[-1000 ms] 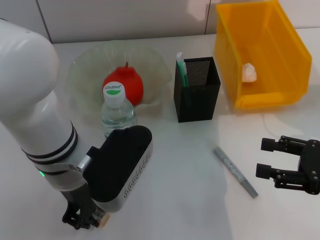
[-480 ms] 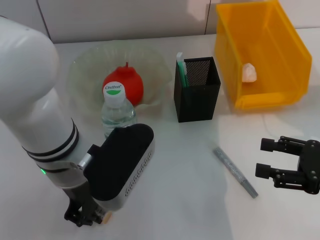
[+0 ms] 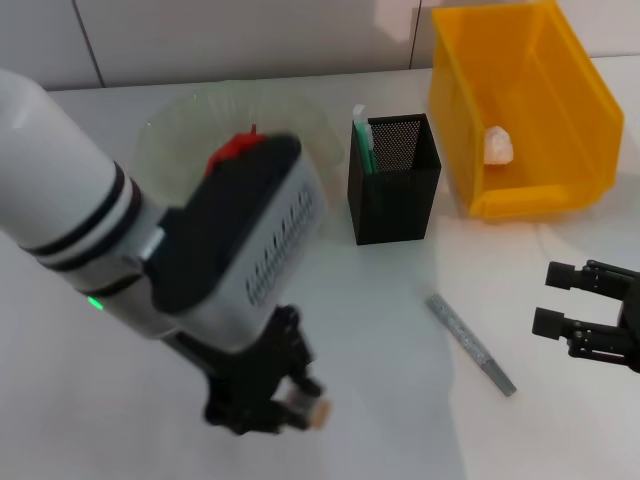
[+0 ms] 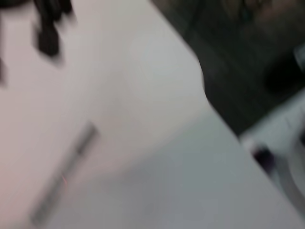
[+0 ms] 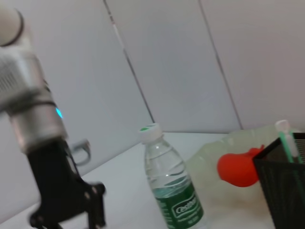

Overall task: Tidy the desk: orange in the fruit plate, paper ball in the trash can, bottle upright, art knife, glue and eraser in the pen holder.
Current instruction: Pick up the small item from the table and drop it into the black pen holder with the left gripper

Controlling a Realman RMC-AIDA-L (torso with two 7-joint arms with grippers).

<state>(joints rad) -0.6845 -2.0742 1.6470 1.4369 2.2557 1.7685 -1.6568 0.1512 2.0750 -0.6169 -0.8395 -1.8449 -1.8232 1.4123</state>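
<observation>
A white desk runs back to a pale panelled wall. The left gripper hangs low over the front — clamped on a small tan eraser. The right gripper hovers open near the grey knife. The bottle stands upright beside the glass plate and the black mesh holder; a paper ball lies in the yellow bin.

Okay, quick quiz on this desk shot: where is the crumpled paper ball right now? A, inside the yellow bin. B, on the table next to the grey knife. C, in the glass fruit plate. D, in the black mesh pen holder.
A: the white paper ball lies on the floor of the yellow bin, apart from the pen holder and from the art knife lying flat on the table.
</observation>
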